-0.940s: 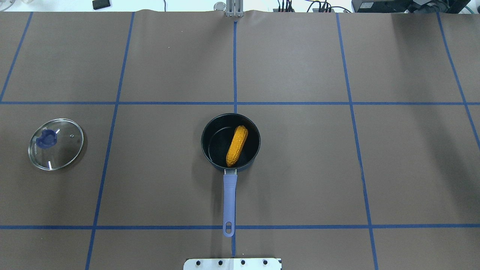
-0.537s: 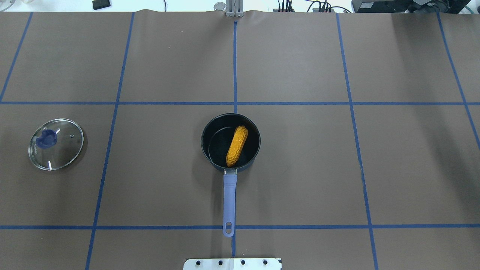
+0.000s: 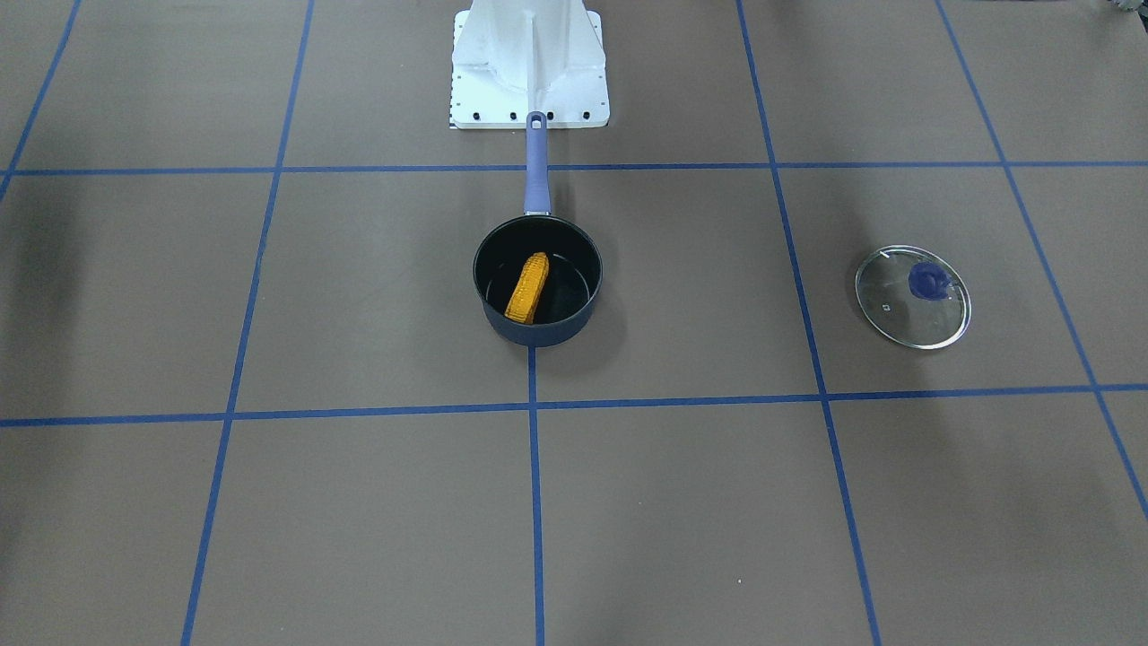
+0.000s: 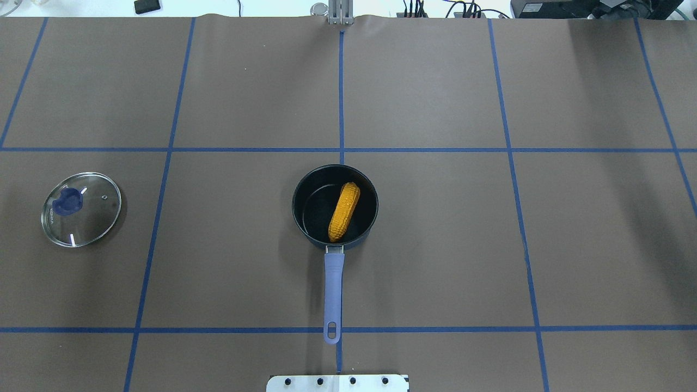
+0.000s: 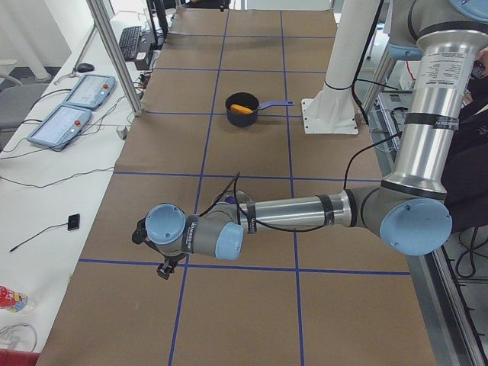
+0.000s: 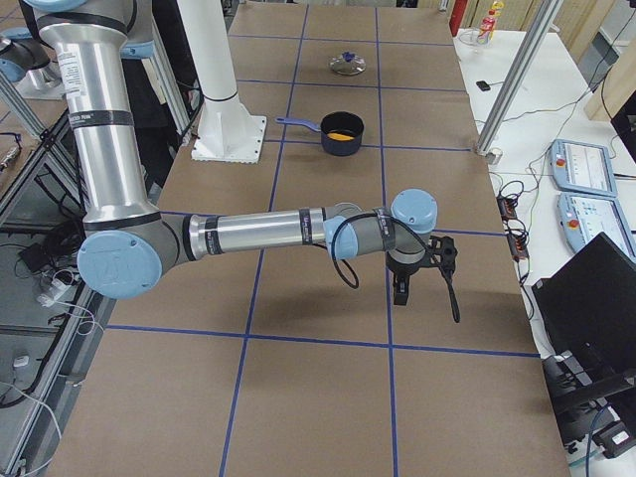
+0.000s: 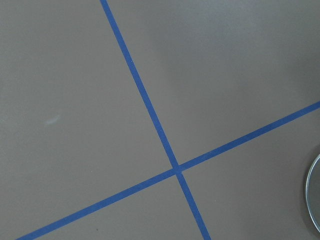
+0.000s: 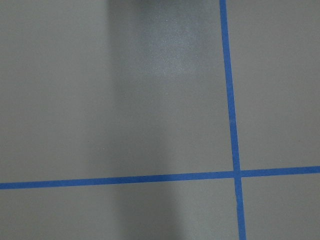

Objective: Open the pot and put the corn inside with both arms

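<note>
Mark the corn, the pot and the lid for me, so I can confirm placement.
corn (image 4: pixel 344 212): overhead view, middle of the cob.
pot (image 4: pixel 317 209): overhead view, bare black floor left of the corn.
lid (image 4: pixel 90 218): overhead view, clear glass near its centre.

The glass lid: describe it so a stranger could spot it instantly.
On the brown table with blue tape lines, find the dark pot at centre. The lid lies flat, apart, toward the robot's left. It is the only clear disc, with a blue knob.
</note>
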